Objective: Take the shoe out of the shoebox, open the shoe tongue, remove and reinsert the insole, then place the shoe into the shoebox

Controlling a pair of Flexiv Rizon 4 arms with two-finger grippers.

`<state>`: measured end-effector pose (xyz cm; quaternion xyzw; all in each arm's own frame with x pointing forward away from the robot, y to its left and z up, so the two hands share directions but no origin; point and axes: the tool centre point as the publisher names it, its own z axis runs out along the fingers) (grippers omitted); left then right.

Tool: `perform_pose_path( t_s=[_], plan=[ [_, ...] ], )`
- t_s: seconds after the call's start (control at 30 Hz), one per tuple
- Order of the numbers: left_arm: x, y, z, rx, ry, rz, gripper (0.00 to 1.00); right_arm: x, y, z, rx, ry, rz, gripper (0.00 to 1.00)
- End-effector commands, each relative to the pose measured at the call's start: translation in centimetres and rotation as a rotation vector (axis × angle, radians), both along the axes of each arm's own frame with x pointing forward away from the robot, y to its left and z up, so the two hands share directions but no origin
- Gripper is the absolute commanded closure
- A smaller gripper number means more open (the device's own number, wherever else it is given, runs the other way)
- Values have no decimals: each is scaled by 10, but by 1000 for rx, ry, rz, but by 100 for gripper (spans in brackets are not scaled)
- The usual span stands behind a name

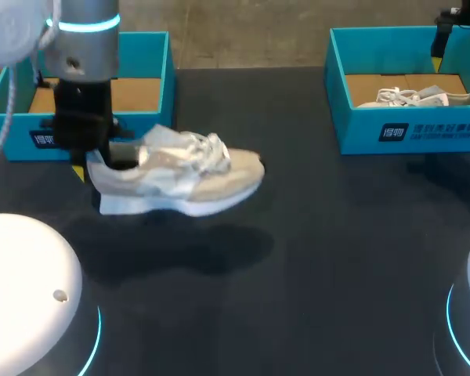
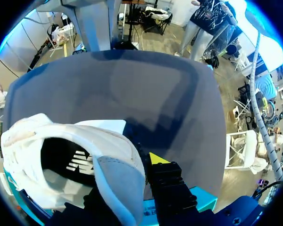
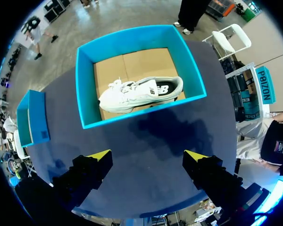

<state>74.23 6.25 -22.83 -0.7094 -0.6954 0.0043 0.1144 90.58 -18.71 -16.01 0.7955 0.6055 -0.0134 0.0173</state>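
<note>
Cream shoe hangs above the table, heel clamped by the left pincer, clear of the blue shoebox for tongue work; right pincer hovers, fingers spread wide.

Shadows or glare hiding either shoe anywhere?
Head view: white-and-beige sneaker glares at the laces, casting a broad shadow on the dark table. Left wrist view: its opening is dark. Right wrist view: white sneaker in the blue cardboard box evenly lit, unobscured.
</note>
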Motion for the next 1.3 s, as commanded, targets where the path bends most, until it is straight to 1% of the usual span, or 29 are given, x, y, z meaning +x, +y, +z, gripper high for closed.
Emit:
perform_pose_path(
  t_s=[0.03, 0.27, 0.3, 0.33, 0.63, 0.73, 0.8, 0.97, 1.07, 1.23, 1.3],
  plan=[
    [-10, -14, -19, -24, -428, -71, 100, -1, 0, 0, -1, -1, -1, 0],
    [-9, -37, -42, -38, -409, -85, 100, -1, 0, 0, -1, -1, -1, 0],
    [-10, -40, -46, -37, -426, -94, 100, -1, 0, 0, -1, -1, -1, 0],
    [-11, -43, -49, -43, -399, -102, 100, -1, 0, 0, -1, -1, -1, 0],
    [-15, -65, -78, -18, -375, -125, 100, -1, 0, 0, -1, -1, -1, 0],
    [-15, -72, -86, -17, -340, -116, 100, -1, 0, 0, -1, -1, -1, 0],
    [-17, -77, -91, -19, -295, -115, 100, -1, 0, 0, -1, -1, -1, 0],
    [-24, -86, -106, -13, -249, -118, 100, -1, 0, 0, -1, -1, -1, 0],
    [-25, -94, -114, -11, -238, -118, 100, -1, 0, 0, -1, -1, -1, 0],
    [-24, -104, -120, -13, -204, -104, 100, -1, 0, 0, -1, -1, -1, 0],
    [-26, -107, -124, -9, -193, -106, 100, -1, 0, 0, -1, -1, -1, 0]
  ],
)
